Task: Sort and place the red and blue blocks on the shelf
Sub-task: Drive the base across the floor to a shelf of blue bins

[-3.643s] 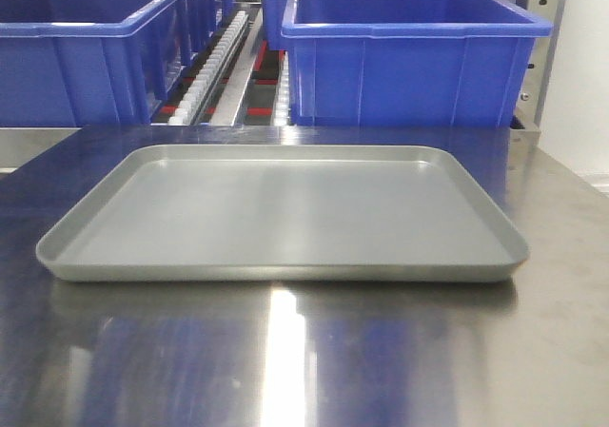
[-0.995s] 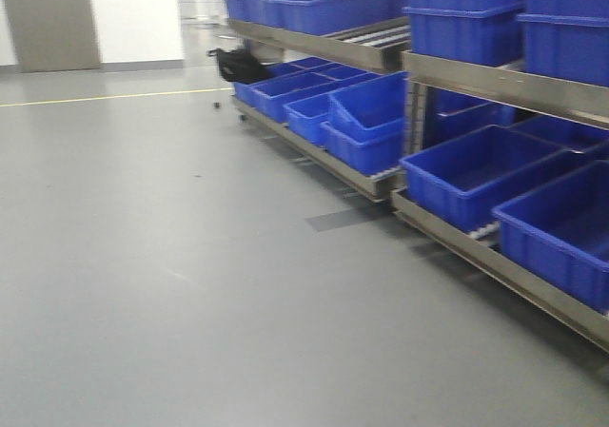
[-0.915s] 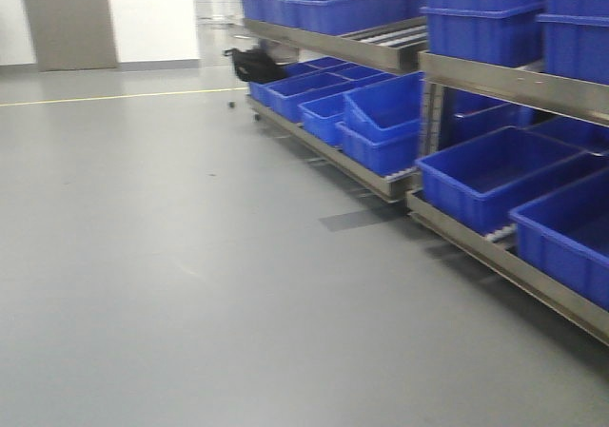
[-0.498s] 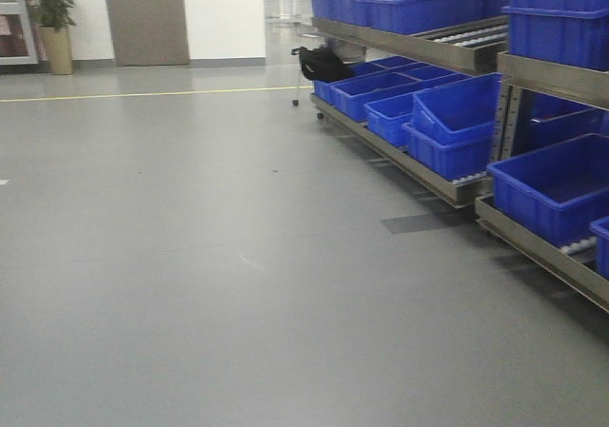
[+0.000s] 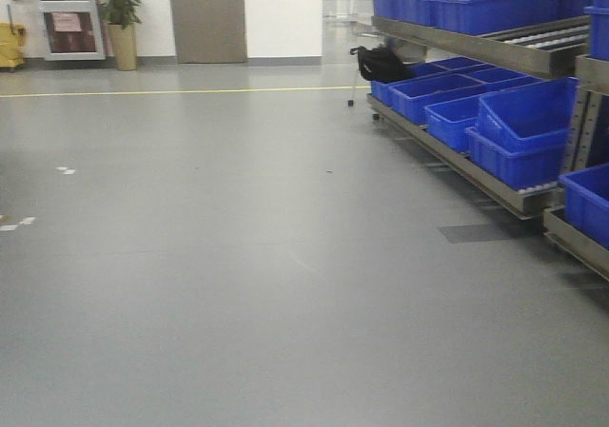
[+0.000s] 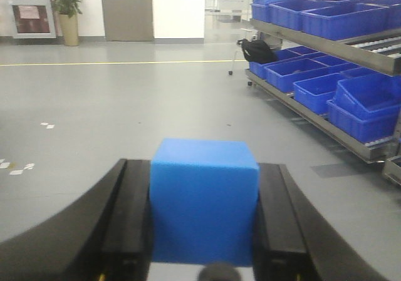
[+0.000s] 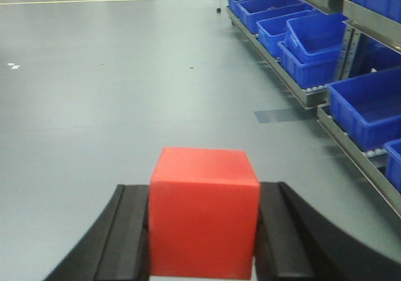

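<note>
In the left wrist view my left gripper (image 6: 203,212) is shut on the blue block (image 6: 203,209), its black fingers (image 6: 128,218) pressed against both sides of the cube. My right gripper (image 7: 203,221) is shut on the red block (image 7: 203,212) in the same way in the right wrist view. Both cubes are held above the grey floor. The shelf (image 5: 476,165), grey steel racking, runs along the right side, also seen as the shelf (image 6: 319,115) and the shelf (image 7: 294,87). Neither gripper shows in the front view.
Blue bins (image 5: 519,137) fill the racking's lower and upper levels. A black bag (image 5: 381,63) lies at the rack's far end. A grey door (image 5: 206,15), a potted plant (image 5: 119,23) and a yellow floor line (image 5: 181,91) lie far ahead. Grey floor (image 5: 238,256) spreads left.
The front view has swung left: the racking has slid toward the right edge, and a yellow mop bucket and more floor have come into sight. The earliest frame showed a grey tray and bins up close.
</note>
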